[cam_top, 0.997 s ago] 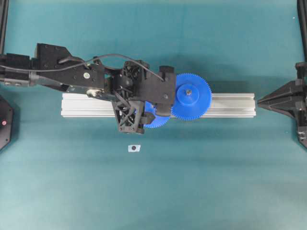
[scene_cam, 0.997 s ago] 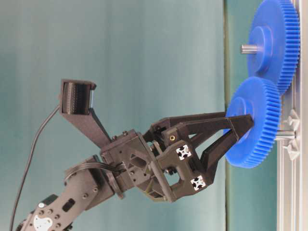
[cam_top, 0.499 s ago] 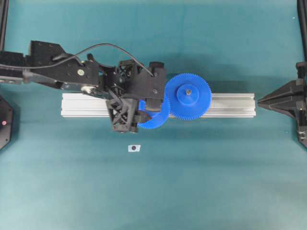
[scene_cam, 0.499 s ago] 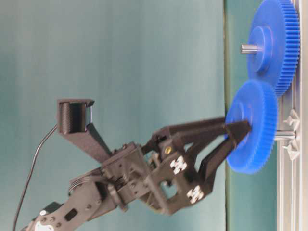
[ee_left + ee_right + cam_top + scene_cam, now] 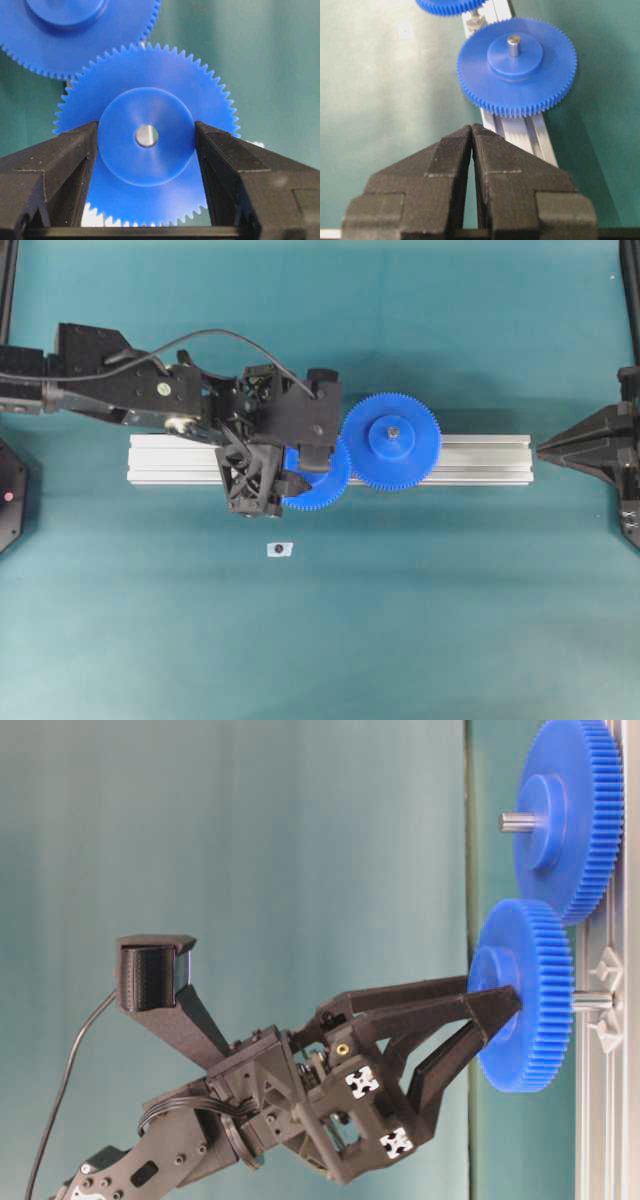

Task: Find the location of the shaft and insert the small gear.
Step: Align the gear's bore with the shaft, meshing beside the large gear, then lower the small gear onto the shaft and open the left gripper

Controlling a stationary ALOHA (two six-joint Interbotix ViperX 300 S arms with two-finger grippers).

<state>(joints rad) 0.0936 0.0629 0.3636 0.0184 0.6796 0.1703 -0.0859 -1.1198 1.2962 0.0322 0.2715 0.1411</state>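
Note:
The small gear is a bright blue toothed wheel over the rail. My left gripper is shut on its raised hub, one black finger on each side. A pale surface shows through the hub's central hole. From table level the gear stands a short way off the rail, with the shaft behind it. Its teeth meet those of the larger blue gear. My right gripper rests shut and empty at the right, off the rail's end.
The aluminium rail lies across the middle of the teal table. The larger gear sits on it with a grey pin through its hub. A tiny white square with a black dot lies in front of the rail.
My left gripper has shifted the small gear a little along the rail. The gear went from tilted to square with the rail, but the shaft is not yet in its hole.

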